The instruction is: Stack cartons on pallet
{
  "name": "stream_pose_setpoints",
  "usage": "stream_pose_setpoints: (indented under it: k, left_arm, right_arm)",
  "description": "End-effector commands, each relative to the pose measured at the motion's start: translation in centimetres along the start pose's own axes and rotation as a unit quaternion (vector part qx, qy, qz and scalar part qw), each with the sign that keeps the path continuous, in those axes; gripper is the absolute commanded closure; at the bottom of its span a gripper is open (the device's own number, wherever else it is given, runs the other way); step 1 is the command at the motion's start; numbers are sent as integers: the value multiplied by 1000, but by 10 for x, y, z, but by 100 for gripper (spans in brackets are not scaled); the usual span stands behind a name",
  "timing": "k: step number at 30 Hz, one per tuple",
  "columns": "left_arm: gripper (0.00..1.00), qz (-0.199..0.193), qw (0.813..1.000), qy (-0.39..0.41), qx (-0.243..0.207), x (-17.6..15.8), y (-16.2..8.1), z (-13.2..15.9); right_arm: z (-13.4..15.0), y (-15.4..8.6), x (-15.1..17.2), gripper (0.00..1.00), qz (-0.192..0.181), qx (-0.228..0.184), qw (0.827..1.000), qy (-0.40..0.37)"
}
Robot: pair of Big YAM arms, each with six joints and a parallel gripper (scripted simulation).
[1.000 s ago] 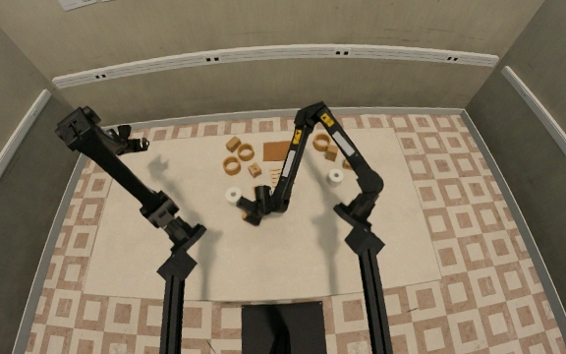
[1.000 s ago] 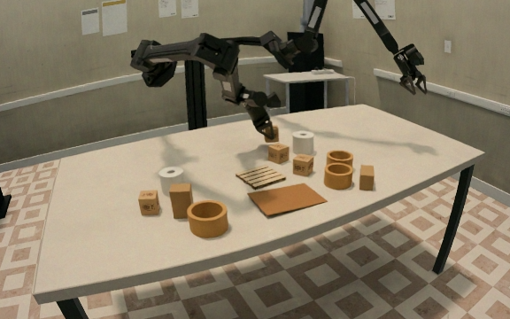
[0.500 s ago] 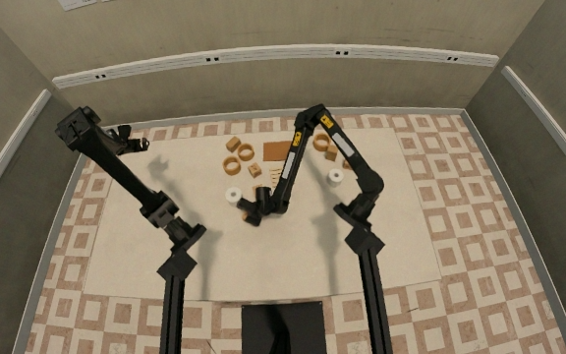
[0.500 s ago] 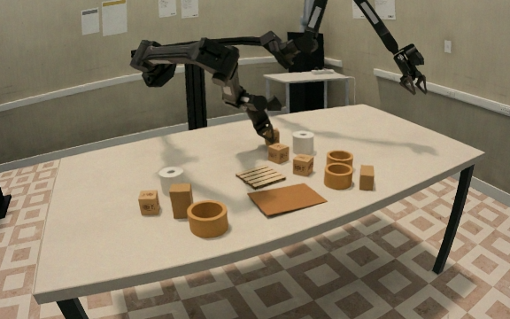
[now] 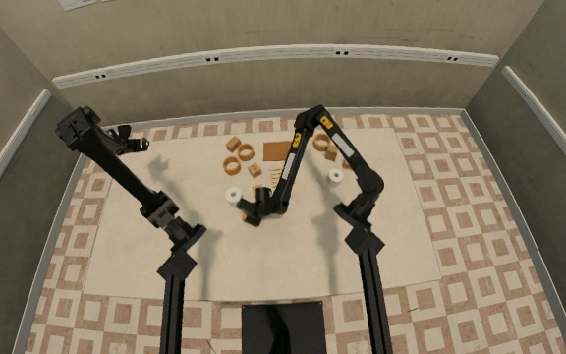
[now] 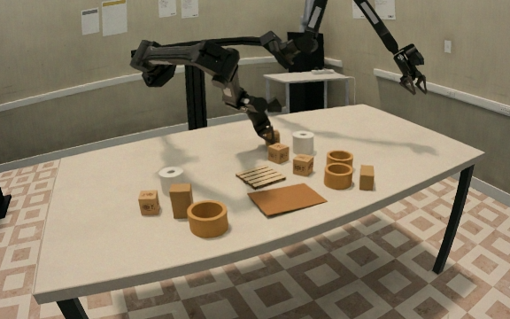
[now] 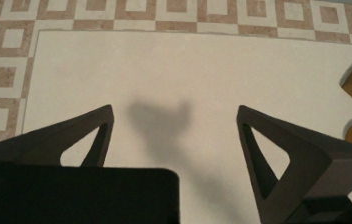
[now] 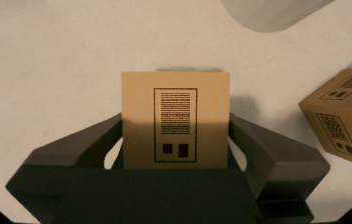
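My right gripper [image 6: 274, 139] [image 8: 175, 112] is shut on a cube carton, its barcode label facing the right wrist camera; the carton is low, and I cannot tell whether it touches the table. A second carton [image 6: 278, 153] [image 8: 339, 115] stands close beside it. A third carton [image 6: 303, 165] [image 5: 254, 170] is nearer the rings. The fourth carton [image 6: 149, 203] stands at the other end. The slatted pallet [image 6: 270, 182] holds nothing. My left gripper [image 7: 175, 111] [image 6: 419, 92] is open and empty, high over the table's far side. The cartons' bottom numbers are hidden.
A white roll [image 6: 303, 146] stands near the held carton, another roll [image 6: 172, 182] near the fourth. A brown sheet [image 6: 287, 200] lies beside the pallet. A tall box [image 6: 181, 200] and ring [image 6: 207, 227] stand together. Two rings [image 6: 338, 181] and a narrow box [image 6: 367, 177] stand opposite.
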State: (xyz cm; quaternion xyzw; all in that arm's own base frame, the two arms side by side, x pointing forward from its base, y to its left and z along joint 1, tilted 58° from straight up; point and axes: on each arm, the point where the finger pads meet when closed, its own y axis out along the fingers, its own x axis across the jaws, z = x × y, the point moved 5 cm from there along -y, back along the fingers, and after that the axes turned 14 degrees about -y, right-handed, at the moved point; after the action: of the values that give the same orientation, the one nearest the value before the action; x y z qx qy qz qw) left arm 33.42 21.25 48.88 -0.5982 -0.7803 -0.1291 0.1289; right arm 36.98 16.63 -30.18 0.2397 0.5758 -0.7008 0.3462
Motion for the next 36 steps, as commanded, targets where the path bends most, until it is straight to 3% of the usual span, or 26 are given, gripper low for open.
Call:
stream_pose_setpoints:
  k: [1, 27, 30, 36]
  left_arm:
    - [0, -2, 1000, 11, -9, 4, 3, -10]
    - [0, -2, 1000, 11, -9, 4, 3, -10]
    - [0, -2, 1000, 11, -9, 4, 3, -10]
    - [0, -2, 1000, 11, -9, 4, 3, -10]
  right_arm:
    - [6, 7, 1, 50, 2, 4, 1000, 0]
    - [3, 6, 0, 50, 1, -1, 1000, -3]
    - [5, 1, 1, 22, 2, -2, 1000, -2]
    - [-3, -13, -5, 21, 14, -12, 1000, 3]
